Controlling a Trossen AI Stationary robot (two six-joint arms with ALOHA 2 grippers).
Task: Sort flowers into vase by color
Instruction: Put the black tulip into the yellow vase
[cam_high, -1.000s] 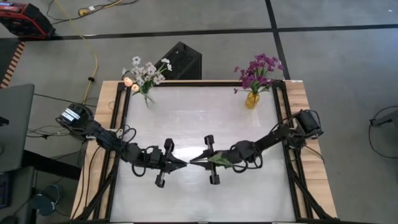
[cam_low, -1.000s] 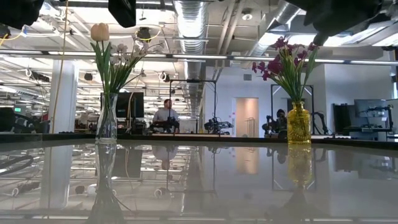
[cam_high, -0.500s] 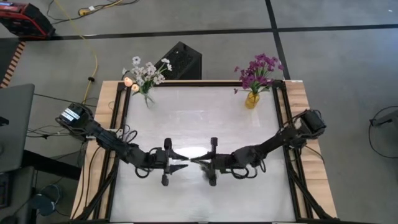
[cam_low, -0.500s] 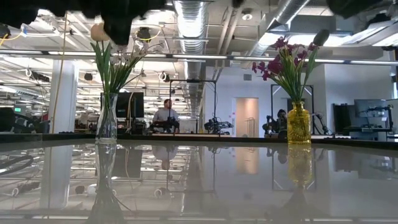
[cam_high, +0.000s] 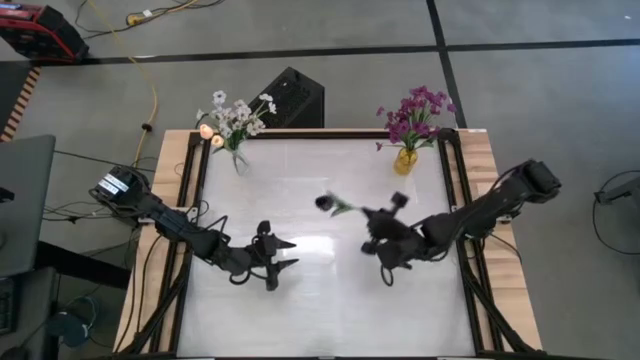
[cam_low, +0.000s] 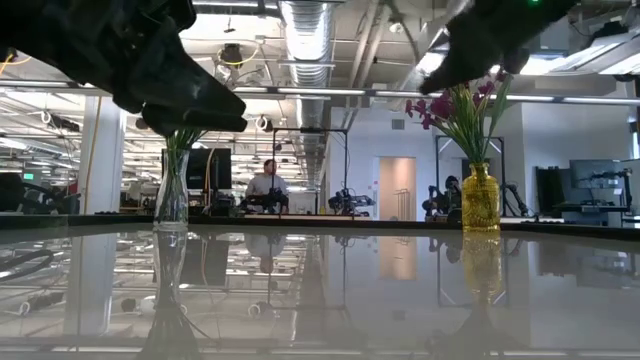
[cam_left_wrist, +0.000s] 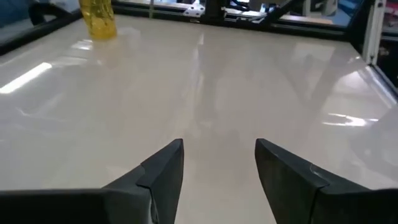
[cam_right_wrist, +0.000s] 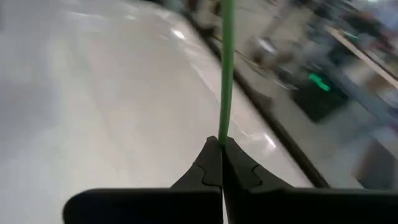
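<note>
A flower with a dark bud (cam_high: 323, 202) on a thin green stem (cam_right_wrist: 225, 68) hangs over the middle of the table, and my right gripper (cam_high: 366, 214) is shut on it. Near the table's left, my left gripper (cam_high: 292, 254) stands open and low over the table, with nothing between its fingers (cam_left_wrist: 163, 171). At the far left, a clear vase (cam_high: 237, 160) holds white blossoms and peach buds. At the far right, a yellow vase (cam_high: 405, 160) holds purple flowers (cam_high: 418, 112). My right gripper pinches the green stem (cam_right_wrist: 221, 138) between its two fingertips. From there the stem slants up across the way the fingers point, toward the table's left. The flower is lifted clear of the table, its dark bud at the free end.
The glossy white tabletop (cam_high: 320, 310) is framed by black rails (cam_high: 465, 290) on its left and right sides. In the low view the clear vase (cam_low: 172, 190) and the yellow vase (cam_low: 480, 200) stand at the far edge; a person sits in the room behind.
The two grippers met tip to tip at mid-table. My left gripper has opened, let go and sunk a little. My right gripper has swung toward the table's right and far side with the flower, turning so the dark bud now sticks out to the left.
</note>
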